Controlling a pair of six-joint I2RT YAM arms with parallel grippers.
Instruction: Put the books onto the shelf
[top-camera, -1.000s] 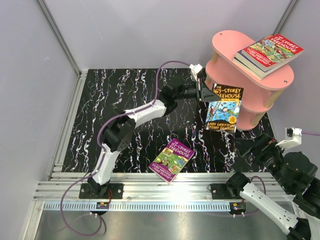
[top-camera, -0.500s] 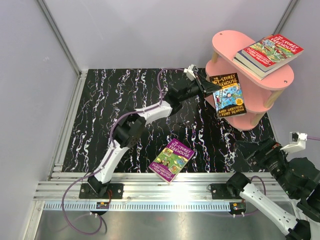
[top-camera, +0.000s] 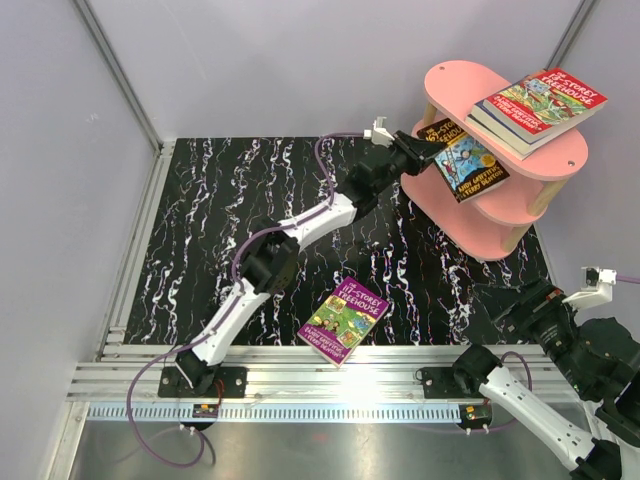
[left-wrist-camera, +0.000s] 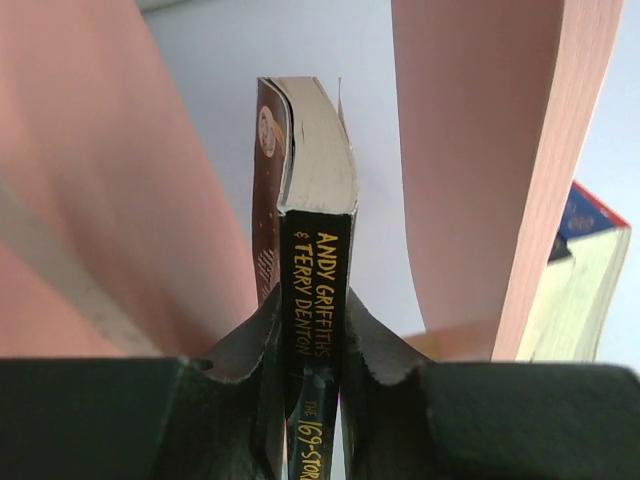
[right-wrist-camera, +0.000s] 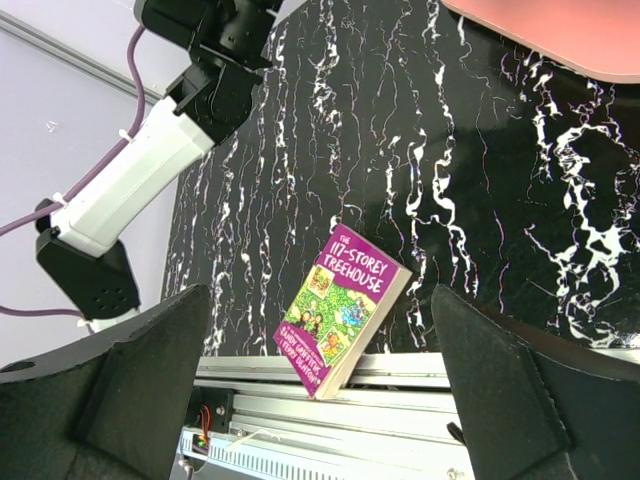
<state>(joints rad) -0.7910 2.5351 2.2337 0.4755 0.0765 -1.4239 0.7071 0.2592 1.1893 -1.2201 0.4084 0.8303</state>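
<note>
My left gripper (top-camera: 415, 158) is shut on the spine end of a black-covered book (top-camera: 466, 160) and holds it between the top and middle boards of the pink shelf (top-camera: 560, 160). In the left wrist view the black book (left-wrist-camera: 315, 260) stands edge-on between my fingers (left-wrist-camera: 380, 345), with pink boards on both sides. A red book (top-camera: 540, 98) lies on a darker one on the shelf's top board. A purple book (top-camera: 344, 320) lies on the black mat, its corner over the rail; it also shows as the purple book (right-wrist-camera: 340, 308) between my right gripper's (right-wrist-camera: 325, 385) wide-open fingers, well below them.
The black marbled mat (top-camera: 230, 230) covers the table, with aluminium rails (top-camera: 300, 375) along its near edge. Grey walls and a metal frame post (top-camera: 120, 75) close the back and left. The shelf's pale wooden posts (top-camera: 541, 200) stand at the right.
My left arm has stretched farther to the back right, carrying the black book from in front of the shelf into the gap under its top board. The right arm barely moved.
</note>
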